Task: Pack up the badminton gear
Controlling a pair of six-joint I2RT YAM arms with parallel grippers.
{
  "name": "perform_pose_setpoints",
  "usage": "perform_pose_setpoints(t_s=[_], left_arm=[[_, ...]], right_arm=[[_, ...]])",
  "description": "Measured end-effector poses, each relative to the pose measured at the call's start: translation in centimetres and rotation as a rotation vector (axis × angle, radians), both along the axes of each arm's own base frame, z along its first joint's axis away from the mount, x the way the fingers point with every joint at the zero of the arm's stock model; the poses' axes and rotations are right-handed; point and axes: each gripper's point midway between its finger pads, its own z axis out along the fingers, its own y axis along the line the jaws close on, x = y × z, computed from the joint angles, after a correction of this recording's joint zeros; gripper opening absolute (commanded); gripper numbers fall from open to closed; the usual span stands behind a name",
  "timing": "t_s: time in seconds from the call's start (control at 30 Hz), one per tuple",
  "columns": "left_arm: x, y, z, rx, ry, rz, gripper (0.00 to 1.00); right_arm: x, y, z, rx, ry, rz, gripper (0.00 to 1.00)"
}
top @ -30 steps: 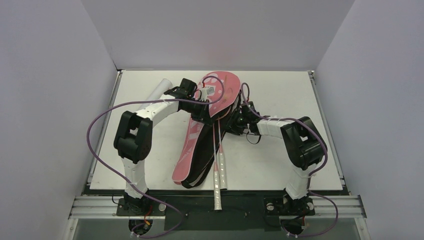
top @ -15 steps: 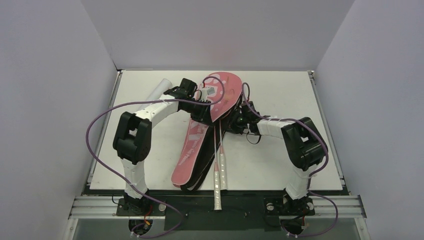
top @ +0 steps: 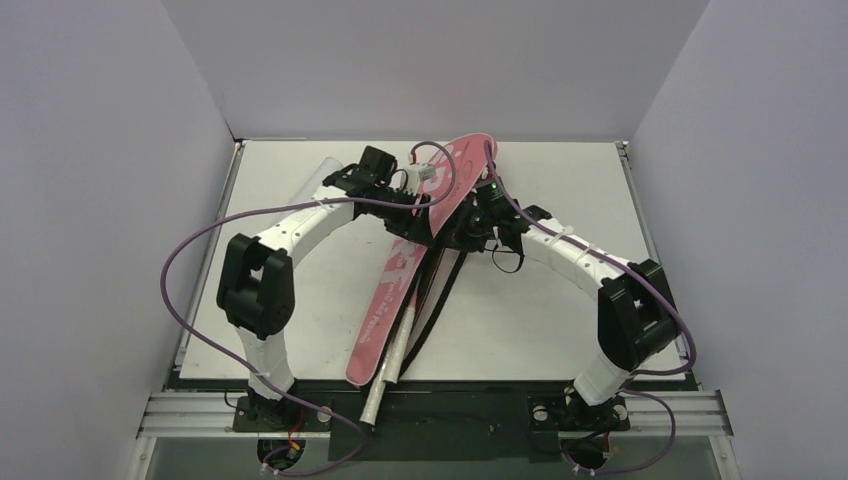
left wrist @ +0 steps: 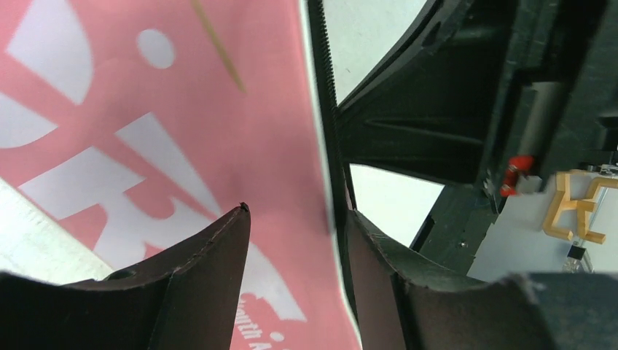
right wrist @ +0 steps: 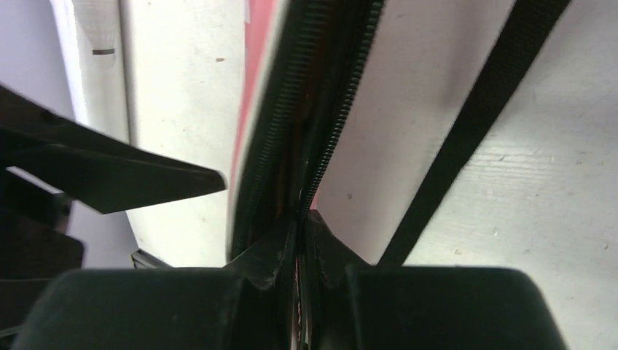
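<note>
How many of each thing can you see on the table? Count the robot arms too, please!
robot arms: 2, the left arm and the right arm
pink cover: 1
white tube: 1
racket handles poking out of the cover: 2
Total: 6

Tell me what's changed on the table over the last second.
The pink cover tipped up onto its edge and its flaps came nearly together; the racket handles swung toward the near left. The left hand opened, letting go of the flap. The right hand closed on the zipper edge and its arm stretched forward. The white tube stayed at the far left.
</note>
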Motion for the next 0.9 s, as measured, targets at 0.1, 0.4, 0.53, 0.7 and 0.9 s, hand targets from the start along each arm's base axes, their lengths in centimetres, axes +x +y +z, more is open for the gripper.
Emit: perform_pose_setpoints(t_s=[0.1,0.4,0.53,0.7,0.9], left_arm=[[-0.8,-1.0,0.0,0.000,0.000,-0.027,0.64],[-3.2,-3.5,1.0,-0.017,-0.021,-0.101,0.76],[-4.3,-3.3,2.0,-0.034,-0.043,-0.105,0.77],[-5.6,-3.4,2.1,-0.014,-0.104,-0.119,0.77],[-7.0,-3.8,0.1,0.086,-0.206,-0.145,0.73]], right_arm=[[-0.3,0.4,1.5,0.007,-0.001,0.006,0.00],[-0.5,0.5,3.8,0.006,0.022,-0.006,0.00],[-0.5,0.5,4.0,0.012,0.032,-0.017,0.00],[-0.6,0.6,4.3,0.020,0.047,-0.028,0.00],[-1.1,0.5,4.1,0.015,0.081,-0.043,0.00]])
